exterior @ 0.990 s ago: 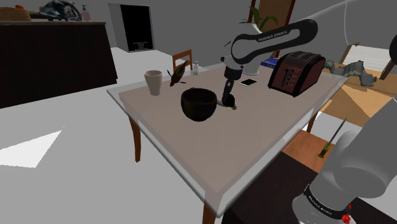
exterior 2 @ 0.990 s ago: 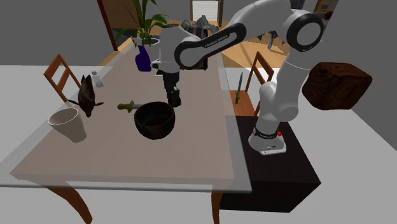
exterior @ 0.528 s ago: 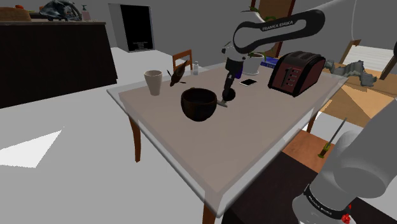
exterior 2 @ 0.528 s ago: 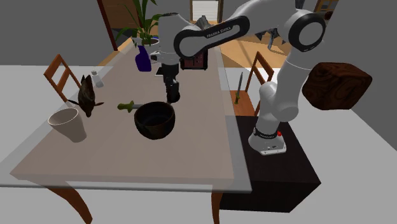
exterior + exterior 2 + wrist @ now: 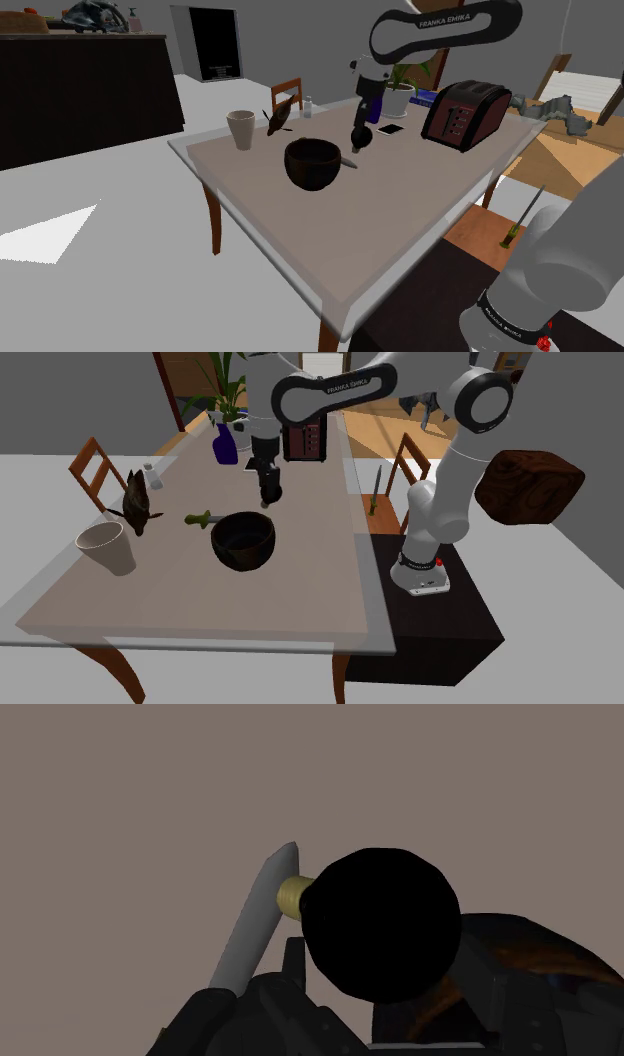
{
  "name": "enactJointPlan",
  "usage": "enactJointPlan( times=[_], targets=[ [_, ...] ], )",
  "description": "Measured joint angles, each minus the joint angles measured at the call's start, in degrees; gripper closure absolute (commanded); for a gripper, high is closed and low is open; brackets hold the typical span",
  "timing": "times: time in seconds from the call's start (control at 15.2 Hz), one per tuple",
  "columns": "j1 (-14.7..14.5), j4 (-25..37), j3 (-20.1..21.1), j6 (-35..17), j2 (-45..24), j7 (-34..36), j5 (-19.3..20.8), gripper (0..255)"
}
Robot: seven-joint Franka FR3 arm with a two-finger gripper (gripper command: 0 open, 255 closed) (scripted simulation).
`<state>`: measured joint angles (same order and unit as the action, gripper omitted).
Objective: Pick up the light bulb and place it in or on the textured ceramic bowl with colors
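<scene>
**Status.** Pick-up is judged done and placing is outstanding. The light bulb (image 5: 380,924) is carried clear of the counter (image 5: 400,220). Nothing can be made out inside the dark brown bowl (image 5: 313,163).

**Items, listed from the shoulder view's left to its right:**

1. Dark brown bowl. It is set upright on the counter. From the gripper (image 5: 358,138) it is found at about eight o'clock, near but apart. In the second exterior view it is found at about seven o'clock.
2. Knife (image 5: 347,160). It is laid flat on the counter, just beside the bowl at the bowl's three o'clock. Its grey blade is seen under the bulb in the wrist view. It is no part of the task.
3. Light bulb. It is drawn with a black globe and a yellowish screw base. It is held at the gripper's tip, off the counter, with the base pointed down toward the counter.
4. Gripper. It is pointed downward and closed on the bulb's globe, with the jaws set against either side.

**Outstanding.** The bulb is to be carried toward eight o'clock until it is over the bowl's rim, then lowered and released. The knife is to be cleared on the way.
</scene>
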<state>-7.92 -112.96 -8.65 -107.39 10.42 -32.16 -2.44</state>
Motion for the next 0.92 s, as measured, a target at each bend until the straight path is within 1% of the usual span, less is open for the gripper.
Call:
enactJointPlan(
  times=[0.79, 0.92],
  targets=[
    [-0.1, 10.0, 0.0, 9.3, -0.7, 0.5, 0.0, 255],
    [-0.7, 11.8, 0.9, 9.8, -2.0, 2.0, -0.2, 255]
  ],
)
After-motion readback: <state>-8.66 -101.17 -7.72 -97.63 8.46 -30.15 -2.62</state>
